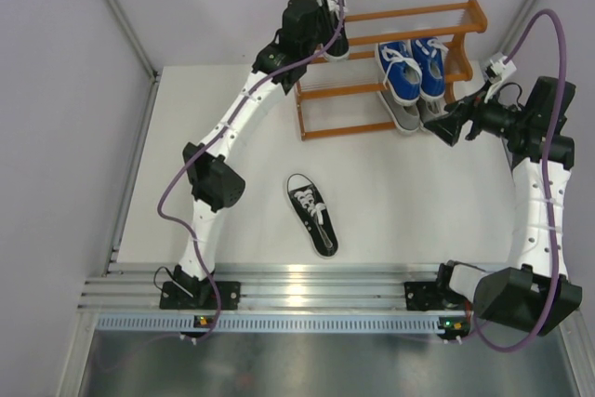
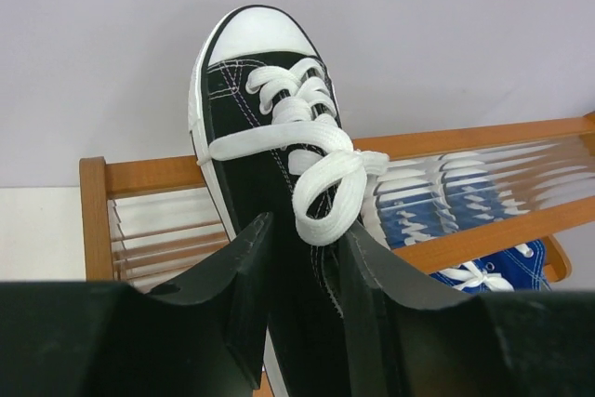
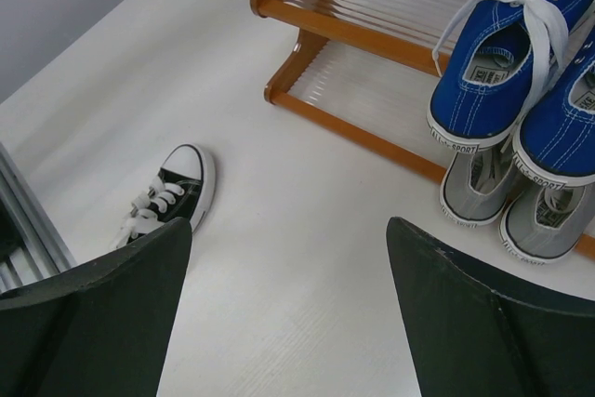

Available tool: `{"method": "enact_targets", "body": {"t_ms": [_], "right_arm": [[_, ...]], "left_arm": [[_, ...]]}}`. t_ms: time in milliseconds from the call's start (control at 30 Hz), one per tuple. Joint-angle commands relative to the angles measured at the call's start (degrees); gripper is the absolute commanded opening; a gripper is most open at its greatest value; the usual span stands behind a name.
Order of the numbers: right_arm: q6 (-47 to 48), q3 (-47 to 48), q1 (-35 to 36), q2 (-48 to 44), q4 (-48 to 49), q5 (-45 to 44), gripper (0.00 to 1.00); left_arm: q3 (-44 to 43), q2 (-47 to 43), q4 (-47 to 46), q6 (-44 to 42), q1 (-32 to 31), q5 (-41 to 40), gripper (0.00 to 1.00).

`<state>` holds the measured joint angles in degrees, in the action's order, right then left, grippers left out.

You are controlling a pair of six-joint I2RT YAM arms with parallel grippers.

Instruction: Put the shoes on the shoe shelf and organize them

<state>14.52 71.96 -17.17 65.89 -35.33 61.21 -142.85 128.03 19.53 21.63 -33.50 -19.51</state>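
Note:
My left gripper [image 1: 323, 33] is shut on a black sneaker [image 2: 265, 127] with white laces. It holds the sneaker over the left end of the top tier of the orange-brown shoe shelf [image 1: 409, 14], toe pointing away. Two blue sneakers [image 1: 414, 69] sit on the shelf's right side, with two grey sneakers [image 1: 414, 115] on the tier below. The second black sneaker [image 1: 311, 214] lies on the white table in front of the shelf. My right gripper [image 1: 446, 125] is open and empty, hovering over the table just right of the grey pair [image 3: 507, 202].
The shelf's left part [image 3: 316, 20] holds no shoes on its lower tiers. An aluminium rail [image 1: 307, 285] with both arm bases runs along the table's near edge. Grey walls close in the back and sides.

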Motion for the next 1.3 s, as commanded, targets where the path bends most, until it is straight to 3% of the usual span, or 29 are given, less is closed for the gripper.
{"method": "enact_targets", "body": {"t_ms": [0,300,433,667,767,800,867,900,967,1033,1100,1200,1267], "right_arm": [[-0.55,0.37,-0.85,-1.46,2.81,1.72,0.86],[-0.64,0.54,-0.85,-1.38,3.08,2.33,0.86],[0.94,1.51,-0.67,-0.85,1.59,3.3,0.86],[12.51,4.93,2.4,1.43,-8.68,3.57,0.87],[24.64,8.01,7.31,3.89,-20.27,1.82,0.88],[28.24,8.89,11.94,4.85,-27.79,0.59,0.88],[33.28,8.9,18.1,6.97,-31.01,-4.15,0.88],[33.55,6.63,24.31,7.06,-31.11,-5.56,0.88],[31.63,3.2,29.8,6.27,-27.97,-9.87,0.87],[26.47,-2.25,38.85,4.87,-20.8,-16.25,0.88],[21.45,-6.81,47.78,4.6,-15.32,-22.15,0.88],[9.95,-11.21,55.81,6.61,-4.08,-25.95,0.89],[1.41,-12.98,57.33,8.55,1.64,-28.42,0.89]], "left_arm": [[-2.26,-0.5,-2.13,0.87,0.54,0.96,0.38],[-2.26,-4.62,-3.0,3.07,0.71,4.3,0.54],[-1.82,-9.01,-3.36,4.12,0.71,5.79,0.68],[5.46,-17.98,-4.68,5.88,0.98,8.87,0.8],[13.53,-24.56,-4.68,4.13,1.06,9.84,0.86],[20.0,-26.67,-4.5,3.78,1.15,9.49,0.88],[27.06,-33.78,-4.5,3.6,1.59,9.58,0.9],[35.45,-39.2,-4.5,3.51,1.94,9.14,0.93],[44.27,-44.85,-4.5,3.95,2.12,6.94,0.95],[56.54,-53.35,-3.8,5.7,2.21,4.41,0.98],[63.36,-61.27,-2.57,8.76,2.29,2.64,0.99],[76.28,-71.2,0.5,13.5,2.29,-0.87,0.99],[83.58,-75.62,3.13,15.98,2.38,-3.24,0.98]]}}
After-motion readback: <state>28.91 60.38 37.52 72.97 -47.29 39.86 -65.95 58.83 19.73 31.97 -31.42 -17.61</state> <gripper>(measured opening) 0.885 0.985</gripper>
